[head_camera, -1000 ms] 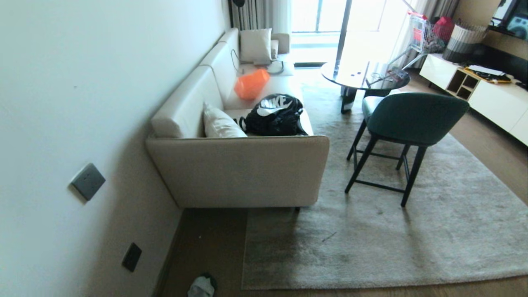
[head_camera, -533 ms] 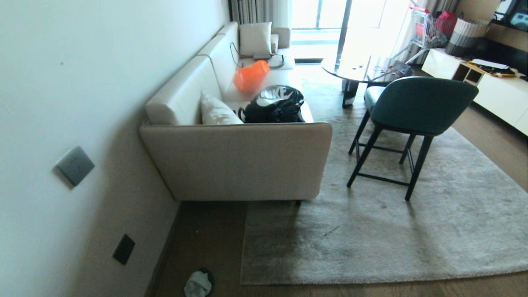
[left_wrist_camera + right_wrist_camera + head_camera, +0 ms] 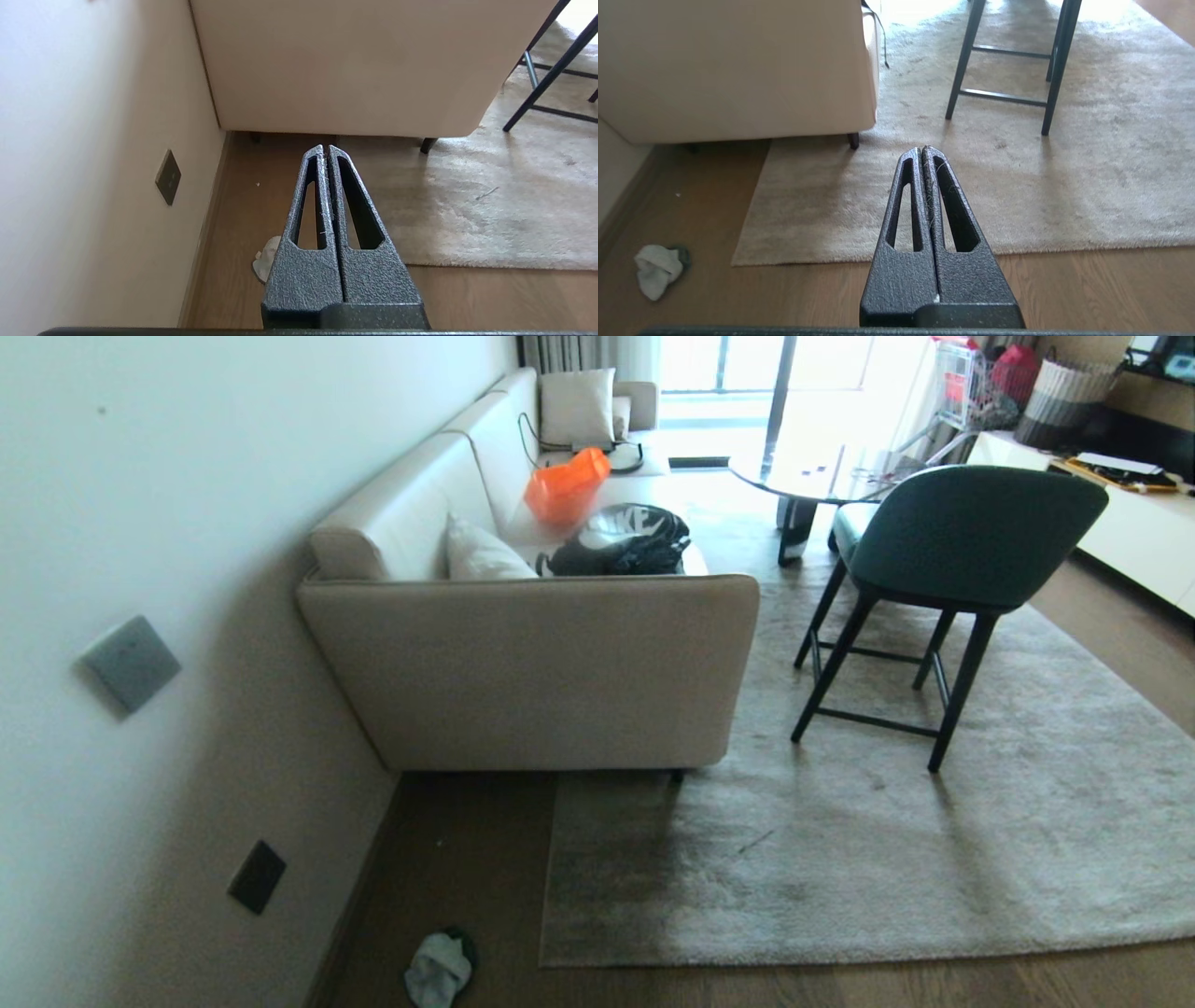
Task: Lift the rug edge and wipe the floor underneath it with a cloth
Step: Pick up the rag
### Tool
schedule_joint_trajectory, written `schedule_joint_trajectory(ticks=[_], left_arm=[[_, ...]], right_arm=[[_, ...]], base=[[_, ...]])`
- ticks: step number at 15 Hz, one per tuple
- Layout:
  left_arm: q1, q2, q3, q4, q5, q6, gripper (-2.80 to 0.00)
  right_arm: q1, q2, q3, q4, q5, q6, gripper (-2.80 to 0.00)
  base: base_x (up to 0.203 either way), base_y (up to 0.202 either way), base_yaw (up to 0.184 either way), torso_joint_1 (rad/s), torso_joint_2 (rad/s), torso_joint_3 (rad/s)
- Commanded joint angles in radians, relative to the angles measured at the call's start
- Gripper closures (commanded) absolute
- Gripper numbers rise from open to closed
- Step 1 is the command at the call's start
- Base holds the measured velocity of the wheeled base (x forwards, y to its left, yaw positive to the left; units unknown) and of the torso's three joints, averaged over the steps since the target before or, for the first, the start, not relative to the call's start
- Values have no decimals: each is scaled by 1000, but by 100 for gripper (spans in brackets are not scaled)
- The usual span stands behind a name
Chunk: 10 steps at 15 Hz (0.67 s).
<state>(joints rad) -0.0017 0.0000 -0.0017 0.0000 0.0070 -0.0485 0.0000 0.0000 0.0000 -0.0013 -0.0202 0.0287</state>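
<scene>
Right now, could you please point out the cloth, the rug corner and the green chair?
cloth [image 3: 437, 969], head view, middle of the rag.
rug corner [image 3: 738, 260], right wrist view, corner tip.
green chair [image 3: 976, 537], head view, backrest.

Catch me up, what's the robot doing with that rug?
Nothing handled yet. Left gripper and right gripper are both shut and empty, held above the floor. The rug edge lies flat beside the sofa. The cloth sits crumpled by the wall, untouched.
</scene>
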Motion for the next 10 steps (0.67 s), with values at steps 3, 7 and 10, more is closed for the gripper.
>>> schedule_joint_trajectory(ticks=[3,7,10], left_arm=[[0,0,0,0,-1,-1,0],[0,0,0,0,1,-1,0],[0,0,0,0,-1,-1,0]], right_arm=[[0,2,0,0,0,0,0],[0,2,0,0,0,0,0],[0,2,0,0,0,0,0]], base=[[0,0,0,-35,455,408],[0,0,0,4,421,434],[0,0,0,1,133,161]])
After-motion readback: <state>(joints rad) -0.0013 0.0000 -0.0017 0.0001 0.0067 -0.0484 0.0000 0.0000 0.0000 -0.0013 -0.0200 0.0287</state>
